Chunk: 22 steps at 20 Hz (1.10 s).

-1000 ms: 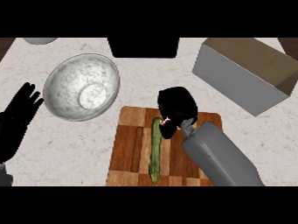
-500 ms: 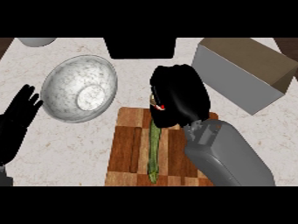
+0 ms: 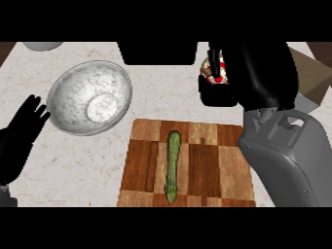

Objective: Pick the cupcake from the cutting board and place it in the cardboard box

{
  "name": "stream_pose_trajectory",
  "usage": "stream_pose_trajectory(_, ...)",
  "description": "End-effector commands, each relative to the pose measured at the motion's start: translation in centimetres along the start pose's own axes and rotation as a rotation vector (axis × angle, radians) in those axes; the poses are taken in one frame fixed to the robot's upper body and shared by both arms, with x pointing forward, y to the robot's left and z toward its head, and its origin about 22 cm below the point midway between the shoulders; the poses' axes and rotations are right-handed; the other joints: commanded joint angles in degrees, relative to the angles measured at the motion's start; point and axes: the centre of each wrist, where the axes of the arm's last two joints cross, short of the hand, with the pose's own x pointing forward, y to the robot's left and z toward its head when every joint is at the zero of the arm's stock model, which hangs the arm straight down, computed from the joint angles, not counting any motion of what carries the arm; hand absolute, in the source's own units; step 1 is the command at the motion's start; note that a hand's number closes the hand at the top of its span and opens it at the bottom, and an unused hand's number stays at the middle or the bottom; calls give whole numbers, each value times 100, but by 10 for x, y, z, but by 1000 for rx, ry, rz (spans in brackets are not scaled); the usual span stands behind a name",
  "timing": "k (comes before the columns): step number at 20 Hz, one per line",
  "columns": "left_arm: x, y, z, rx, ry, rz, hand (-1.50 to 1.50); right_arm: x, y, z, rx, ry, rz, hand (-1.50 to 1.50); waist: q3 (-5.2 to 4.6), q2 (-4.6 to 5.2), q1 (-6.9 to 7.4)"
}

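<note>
**Step in hand: carrying to the box.**

My right hand [image 3: 258,68] has its fingers [image 3: 217,95] curled round the cupcake [image 3: 214,73]. The cupcake sits on the left side of the fingers, and its red-and-white top shows between them. It is clear of the cutting board [image 3: 190,160]. The board lies below the fingers, back toward the wrist, and carries only a green stalk [image 3: 173,163].

The cardboard box [image 3: 316,75] is on the far side of the palm from the fingertips, to the right. The hand hides most of it (I see only a tan corner, so I cannot tell where the near edge of the opening runs).

Procedure, as I judge it:

1. Hold the fingers curled round the cupcake until it is over the opening.
2. Move the hand to the right. The cupcake rides at the fingertips, not under the palm, so the palm will cross the box wall first. Carry on until the fingertips are over the opening.
3. Stay above the box wall during the crossing, and lower only once the fingers are inside its outline.
4. Straighten the fingers to release, then draw the hand straight up.

My left hand [image 3: 17,133] rests open with its fingers straight at the left edge. It is well apart from the right fingers, with the bowl [image 3: 89,97] between them. Leave it parked there.
</note>
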Motion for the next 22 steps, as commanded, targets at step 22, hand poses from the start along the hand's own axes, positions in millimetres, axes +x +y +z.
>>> stream_pose_trajectory(22, -3, -9, -11, -6, -18, -5, 0, -142, 87, -74, 45, 71, 9, 150, 4, 34, 72)
